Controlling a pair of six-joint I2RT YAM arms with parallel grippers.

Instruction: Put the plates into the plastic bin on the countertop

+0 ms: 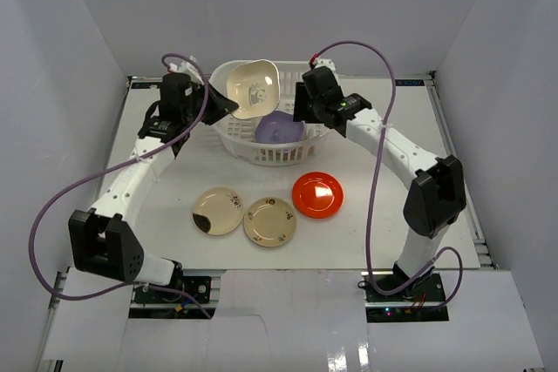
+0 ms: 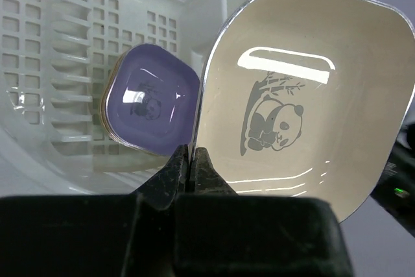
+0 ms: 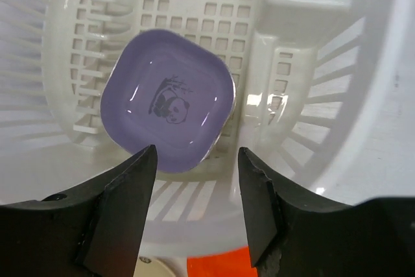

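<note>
Left wrist and top external show left end effector [image 2: 191,158] clamping cream plate [image 2: 305,95] rim.

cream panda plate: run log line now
left gripper shut on cream rounded-square plate over white slotted plastic bin | right gripper open above lavender rounded-square plate inside

No readable text anywhere (the cream plate [image 2: 305,115] and lavender plate [image 3: 170,98] carry only panda drawings).

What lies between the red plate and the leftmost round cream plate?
A second round cream plate, seen in the top view.
</note>
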